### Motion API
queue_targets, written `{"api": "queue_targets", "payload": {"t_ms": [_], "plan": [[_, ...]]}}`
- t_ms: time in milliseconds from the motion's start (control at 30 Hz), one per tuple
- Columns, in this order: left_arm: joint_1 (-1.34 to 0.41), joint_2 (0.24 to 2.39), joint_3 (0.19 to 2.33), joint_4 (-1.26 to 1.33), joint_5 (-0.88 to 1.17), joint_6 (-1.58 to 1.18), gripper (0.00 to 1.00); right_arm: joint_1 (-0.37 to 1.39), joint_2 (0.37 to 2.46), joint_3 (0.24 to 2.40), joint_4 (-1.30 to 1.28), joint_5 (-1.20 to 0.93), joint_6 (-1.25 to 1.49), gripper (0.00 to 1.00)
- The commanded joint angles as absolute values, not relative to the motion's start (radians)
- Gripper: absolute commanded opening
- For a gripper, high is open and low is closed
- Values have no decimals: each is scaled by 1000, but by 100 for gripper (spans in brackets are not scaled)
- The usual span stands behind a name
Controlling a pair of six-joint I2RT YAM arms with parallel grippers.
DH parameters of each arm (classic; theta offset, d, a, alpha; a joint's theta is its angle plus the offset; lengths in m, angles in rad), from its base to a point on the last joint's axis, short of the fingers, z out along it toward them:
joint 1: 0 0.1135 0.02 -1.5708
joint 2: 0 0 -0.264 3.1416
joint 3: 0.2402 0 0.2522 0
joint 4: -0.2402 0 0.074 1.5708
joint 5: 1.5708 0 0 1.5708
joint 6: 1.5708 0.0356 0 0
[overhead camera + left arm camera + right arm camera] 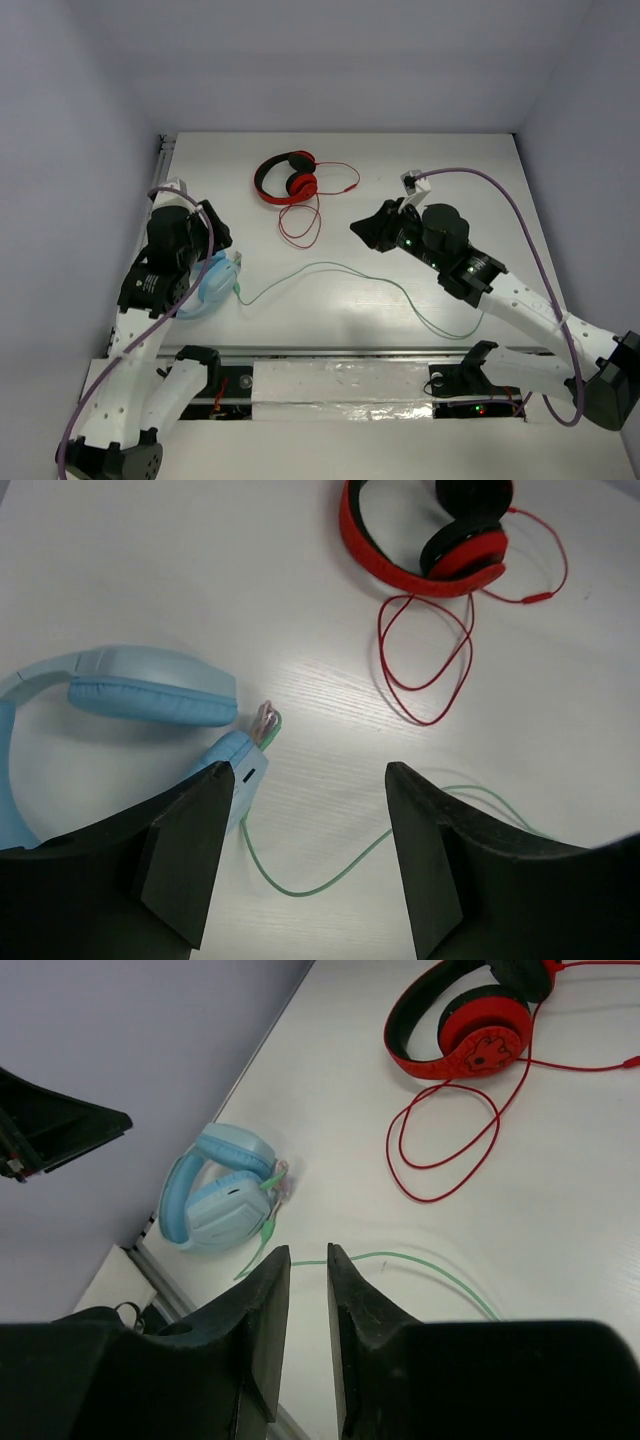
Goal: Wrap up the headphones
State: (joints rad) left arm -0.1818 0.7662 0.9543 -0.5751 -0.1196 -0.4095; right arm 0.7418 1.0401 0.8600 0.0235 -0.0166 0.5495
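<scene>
Light-blue headphones lie folded at the left side of the white table, near its front edge and partly under the left arm. Their thin green cable leaves the lower cup and trails loosely rightward across the middle of the table, looping back near the front edge on the right. None of it is wound around the band.

The left claw hovers just beside the headphones with its two fingers spread wide, holding nothing. The right claw hangs above the middle stretch of cable, its fingers almost pressed together with only a thin slit between them, also empty.

Red headphones sit farther back. Their red cable loops down toward the green one, close to it but not touching.

Several things could go wrong from here:
- The cable is thin and lies flat, so a pinch could slip off or scrape the table.
- The headphones look light and nothing pins them, so a pull on the cable would likely drag them along.
- A wide sweep could snag the red loop and tangle the two cables.
- The far loop sits near the front edge and might slide off it.
</scene>
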Motion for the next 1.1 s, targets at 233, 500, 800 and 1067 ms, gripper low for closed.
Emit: {"api": "queue_targets", "payload": {"t_ms": [233,500,800,1067], "plan": [[-181,804,1037,-462,-83,-500,54,796,1112,862,129,-91,489,30],[-181,741,1061,-351,-21,-454,0,891,1218,925,135,-104,449,0],[-181,615,1083,-365,-130,-382,0,1032,1521,1207,106,-34,427,0],[-181,476,1112,-304,-66,-388,2,1108,1955,1616,6,-14,379,1]]}}
